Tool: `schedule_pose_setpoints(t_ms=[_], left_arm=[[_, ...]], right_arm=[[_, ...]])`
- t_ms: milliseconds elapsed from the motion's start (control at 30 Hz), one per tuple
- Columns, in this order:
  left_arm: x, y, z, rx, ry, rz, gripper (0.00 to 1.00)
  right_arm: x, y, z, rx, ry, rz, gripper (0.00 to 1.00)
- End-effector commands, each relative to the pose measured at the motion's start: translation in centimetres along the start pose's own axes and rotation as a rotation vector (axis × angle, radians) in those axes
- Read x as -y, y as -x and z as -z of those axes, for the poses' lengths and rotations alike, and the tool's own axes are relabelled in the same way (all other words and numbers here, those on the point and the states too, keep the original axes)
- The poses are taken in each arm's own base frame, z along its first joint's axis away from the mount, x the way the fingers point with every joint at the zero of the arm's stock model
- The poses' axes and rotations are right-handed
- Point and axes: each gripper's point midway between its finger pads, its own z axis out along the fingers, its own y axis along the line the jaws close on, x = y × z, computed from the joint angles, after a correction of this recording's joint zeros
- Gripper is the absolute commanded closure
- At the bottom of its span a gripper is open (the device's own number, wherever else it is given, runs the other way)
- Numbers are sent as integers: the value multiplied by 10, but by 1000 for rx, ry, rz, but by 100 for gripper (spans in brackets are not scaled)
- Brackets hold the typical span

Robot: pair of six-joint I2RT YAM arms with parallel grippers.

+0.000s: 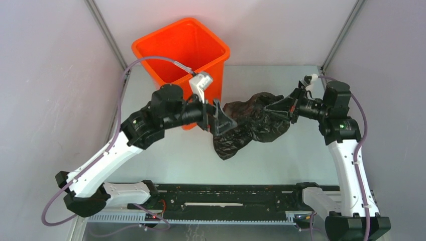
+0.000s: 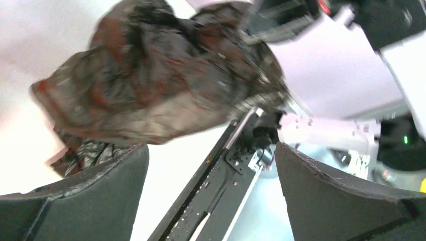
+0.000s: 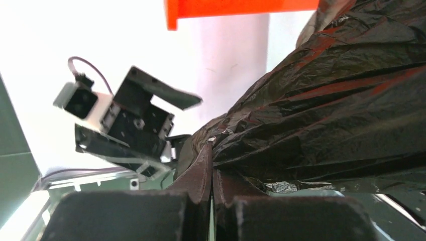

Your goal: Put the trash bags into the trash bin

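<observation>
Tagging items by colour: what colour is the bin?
The bin is bright orange, clearest in the top external view.

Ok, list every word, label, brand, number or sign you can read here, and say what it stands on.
None: no view shows any readable text.
The orange trash bin and the black trash bag carry no print or label.
The only sign is a small green light on the right arm, with no writing by it.
</observation>
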Motion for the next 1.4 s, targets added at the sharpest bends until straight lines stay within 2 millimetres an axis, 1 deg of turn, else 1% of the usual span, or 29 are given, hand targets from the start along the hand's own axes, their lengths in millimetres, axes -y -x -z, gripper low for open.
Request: schedule_pose_setpoints(t_ms=[0, 67, 133, 300, 333, 433, 467, 500, 567, 600, 667, 700, 733, 767, 867, 900, 967, 1033, 1100, 1167, 1233, 1267, 1367], left_arm=[[31, 14, 13, 68, -54, -305, 0], [29, 9, 11, 41, -49, -356, 0], [23, 6, 10, 29, -36, -422, 0], [-9, 9, 7, 43, 90, -599, 0], [-12, 8, 5, 35, 96, -627, 1], [-11, 7, -4, 15, 76, -664, 3], [-12, 8, -7, 14, 84, -664, 6], [-18, 10, -13, 10, 116, -663, 12], [-26, 20, -19, 23, 186, -651, 24], [-27, 24, -22, 27, 202, -646, 27], [-19, 29, -28, 24, 170, -650, 33], [-14, 30, -30, 23, 148, -654, 40], [-10, 32, -31, 23, 133, -657, 50], [-9, 33, -31, 22, 130, -659, 64], [-12, 44, -21, 44, 180, -650, 98], [-14, 45, -16, 50, 195, -643, 99], [-15, 46, -5, 60, 213, -622, 100], [-16, 46, 7, 72, 232, -579, 100], [-17, 47, 21, 88, 262, -519, 100], [-20, 49, 35, 99, 298, -456, 100], [-22, 53, 49, 102, 339, -389, 100], [-22, 55, 56, 107, 354, -355, 100], [-6, 72, 76, 162, 330, -264, 100]], right_arm=[[-51, -8, 13, -41, 136, 49, 100], [-55, -12, 15, -58, 153, 56, 100], [-59, -17, 17, -80, 170, 72, 100], [-65, -25, 22, -108, 195, 104, 100], [-66, -26, 23, -114, 199, 107, 100], [-71, -28, 24, -131, 216, 113, 100], [-73, -28, 25, -135, 226, 125, 100], [-76, -29, 26, -141, 235, 134, 100], [-78, -32, 27, -159, 247, 149, 100], [-78, -32, 27, -165, 249, 153, 100], [-78, -33, 28, -169, 252, 163, 100], [-78, -33, 27, -171, 253, 168, 100], [-78, -33, 27, -174, 253, 171, 100], [-76, -32, 26, -178, 250, 170, 100], [-67, -25, 21, -173, 232, 179, 100], [-59, -20, 17, -160, 209, 177, 100], [-39, -6, 7, -114, 128, 194, 100], [-13, 11, -6, -61, -22, 214, 100], [3, 17, -16, -64, -167, 268, 98], [16, 22, -23, -83, -281, 315, 90], [20, 30, -30, -94, -347, 364, 74], [20, 34, -32, -93, -370, 387, 69], [15, 45, -35, -89, -433, 443, 52]])
